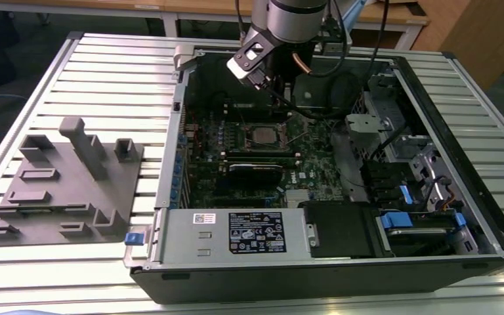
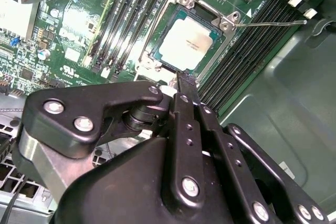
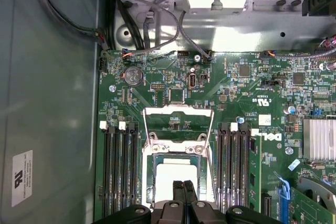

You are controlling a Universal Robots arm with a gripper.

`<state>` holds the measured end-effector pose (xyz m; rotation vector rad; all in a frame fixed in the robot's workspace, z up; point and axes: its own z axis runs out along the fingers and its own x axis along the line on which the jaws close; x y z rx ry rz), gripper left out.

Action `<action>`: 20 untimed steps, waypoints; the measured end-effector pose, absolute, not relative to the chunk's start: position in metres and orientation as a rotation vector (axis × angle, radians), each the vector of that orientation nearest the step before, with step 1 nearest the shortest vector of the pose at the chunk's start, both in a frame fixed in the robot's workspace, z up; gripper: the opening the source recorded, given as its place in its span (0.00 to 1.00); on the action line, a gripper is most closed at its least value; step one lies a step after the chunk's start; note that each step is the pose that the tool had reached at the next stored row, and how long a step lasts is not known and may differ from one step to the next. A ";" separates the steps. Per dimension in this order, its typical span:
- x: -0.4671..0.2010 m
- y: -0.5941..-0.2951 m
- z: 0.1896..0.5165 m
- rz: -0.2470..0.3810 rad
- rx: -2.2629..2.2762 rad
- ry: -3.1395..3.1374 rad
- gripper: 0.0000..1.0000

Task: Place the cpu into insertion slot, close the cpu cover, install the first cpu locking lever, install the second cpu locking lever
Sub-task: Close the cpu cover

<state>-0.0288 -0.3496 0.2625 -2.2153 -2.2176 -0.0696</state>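
Sideways on a slatted metal table (image 1: 103,79) lies an open computer case (image 1: 322,279), its interior facing up. Within it sit a green motherboard (image 1: 207,167), a silver power supply box (image 1: 226,233) along the near wall, and drive bays with blue tabs (image 1: 394,220) at the exterior view's right. A grey moulded fixture (image 1: 60,184) rests on the table outside the case, at the exterior view's left.

Near the middle of the motherboard is the insertion slot (image 2: 227,23), a square socket with a silvery rim. It is flanked on two sides by rows of long black memory slots (image 3: 118,171). The cpu (image 2: 189,43) lies flat inside the slot, its pale metal top exposed. In the first wrist view the cpu cover (image 3: 178,110), a thin silver frame, appears raised at the slot's edge farthest from the gripper. Green board shows through its window. In the second wrist view a thin wire lever (image 2: 270,23) sticks out from a corner of the slot, across the memory slots.

The robot arm (image 1: 296,16) reaches into the case from above. Its black gripper (image 2: 186,83) sits over the slot with its two fingers clenched together and nothing between them. In both wrist views the fingertips overlap the near edge of the cpu. Whether they touch it cannot be told.
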 end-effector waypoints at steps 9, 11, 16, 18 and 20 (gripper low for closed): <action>-0.027 -0.350 0.262 -0.070 -2.215 -2.218 0.11; -0.026 -0.350 0.262 -0.070 -2.215 -2.217 0.11; -0.025 -0.350 0.263 -0.070 -2.215 -2.217 0.11; -0.024 -0.350 0.262 -0.070 -2.215 -2.218 0.11; -0.023 -0.350 0.263 -0.070 -2.215 -2.217 0.11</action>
